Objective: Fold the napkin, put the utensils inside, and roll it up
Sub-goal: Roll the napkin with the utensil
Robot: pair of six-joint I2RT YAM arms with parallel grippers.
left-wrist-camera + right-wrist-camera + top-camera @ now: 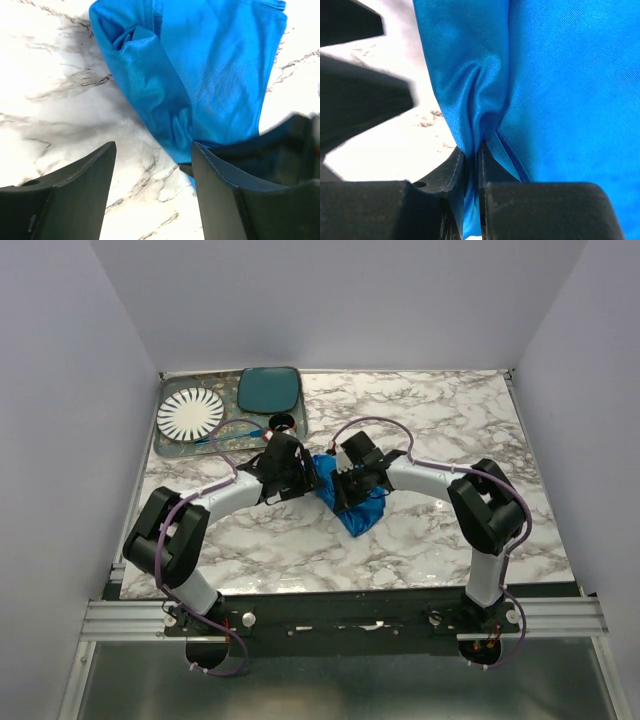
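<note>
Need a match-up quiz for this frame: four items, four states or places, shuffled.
Items:
1. left pincer
2. right pincer
3. napkin
4. teal plate

States or places:
A. shut on blue cloth
B. far edge, left of centre
C. open, holding nothing
D. bunched at middle of table

Pairs: 1-C, 2-A, 3-D, 4-B

No legible text — no labels, brands, numbers, signs.
</note>
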